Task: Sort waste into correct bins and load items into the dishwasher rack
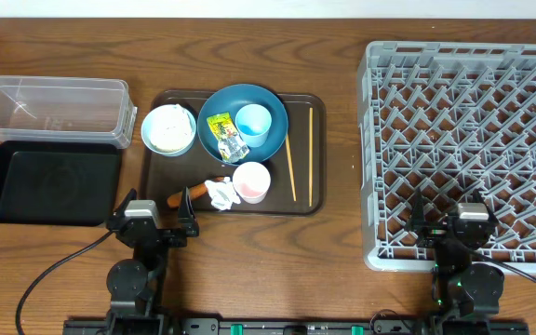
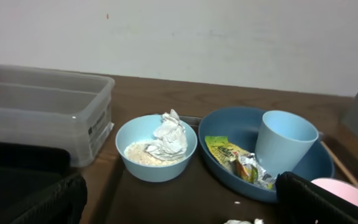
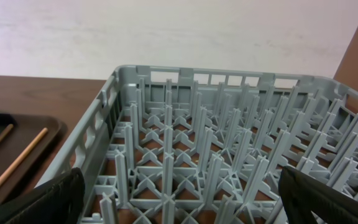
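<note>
Dark wood grain runs across the table [image 1: 268, 270] we work at, with a pale wall behind it. On our right stands the grey rack [image 1: 473, 112], by far the biggest thing, all grid floor and upright pegs. Left of it, well apart, lies the brown serving tray [image 1: 166, 172]. Further left the black tray [image 1: 54, 181] sits nearer us, with the clear tub [image 1: 49, 112] just behind it.

On the serving tray we see the dark blue bowl [image 1: 226, 100] at the back. It holds the light blue cup [image 1: 253, 124], upright, and beside the cup the yellow-green wrapper [image 1: 223, 135]. The small light blue bowl [image 2: 156, 169] sits just left of the big one, at the tray's back left corner, with rice [image 2: 140, 154] in it and a crumpled tissue [image 2: 169, 138] on top. The pink cup [image 1: 251, 181] stands mouth up nearer us. Two chopsticks [image 1: 290, 167] lie lengthwise along the tray's right side, apart from each other. A second white wad [image 1: 220, 193] lies against the pink cup's left side, and the carrot [image 1: 186, 196] lies just left of that wad.

Our left gripper [image 1: 156, 209] hangs at the serving tray's near edge, fingers spread wide and holding nothing. Our right gripper [image 1: 447, 209] hangs over the rack's near left part, likewise spread wide with nothing between its fingers.
</note>
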### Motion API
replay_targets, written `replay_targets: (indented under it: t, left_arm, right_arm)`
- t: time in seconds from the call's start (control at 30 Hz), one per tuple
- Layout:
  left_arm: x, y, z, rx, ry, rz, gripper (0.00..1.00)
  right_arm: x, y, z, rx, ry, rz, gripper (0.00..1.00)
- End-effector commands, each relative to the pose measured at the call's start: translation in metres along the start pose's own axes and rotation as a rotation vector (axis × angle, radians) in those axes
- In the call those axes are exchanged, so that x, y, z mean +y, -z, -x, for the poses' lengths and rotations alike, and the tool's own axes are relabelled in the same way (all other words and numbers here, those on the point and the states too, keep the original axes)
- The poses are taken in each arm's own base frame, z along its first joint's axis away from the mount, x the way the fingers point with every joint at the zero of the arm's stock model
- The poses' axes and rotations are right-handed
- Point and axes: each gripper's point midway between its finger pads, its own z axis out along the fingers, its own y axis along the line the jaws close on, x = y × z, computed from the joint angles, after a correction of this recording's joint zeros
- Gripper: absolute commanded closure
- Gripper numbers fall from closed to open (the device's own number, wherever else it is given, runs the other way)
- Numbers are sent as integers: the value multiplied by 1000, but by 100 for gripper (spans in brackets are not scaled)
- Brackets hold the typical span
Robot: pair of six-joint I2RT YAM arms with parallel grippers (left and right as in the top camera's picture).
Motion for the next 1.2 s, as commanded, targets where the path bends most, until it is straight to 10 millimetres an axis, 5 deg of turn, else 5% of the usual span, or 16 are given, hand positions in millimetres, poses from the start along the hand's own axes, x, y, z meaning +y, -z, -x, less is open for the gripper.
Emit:
replay_targets:
  t: [0.0, 0.33, 0.73, 0.97, 1.17]
  left_arm:
    - [4, 0, -16, 58, 120, 20, 1]
    - [-4, 8, -20, 231, 154, 8, 1]
    - [-7, 0, -4, 529, 149, 68, 0]
    - [-29, -6, 20, 762, 183, 18, 1]
    - [-30, 13, 38, 1006, 185, 80, 1]
  right_arm:
    - [-2, 1, 2, -4, 15, -15, 1]
    - [-19, 3, -10, 173, -12, -109, 1]
    - [-7, -28, 33, 324, -16, -38, 1]
    - [8, -43, 48, 541, -18, 51, 1]
    - [15, -46, 63, 640, -33, 96, 1]
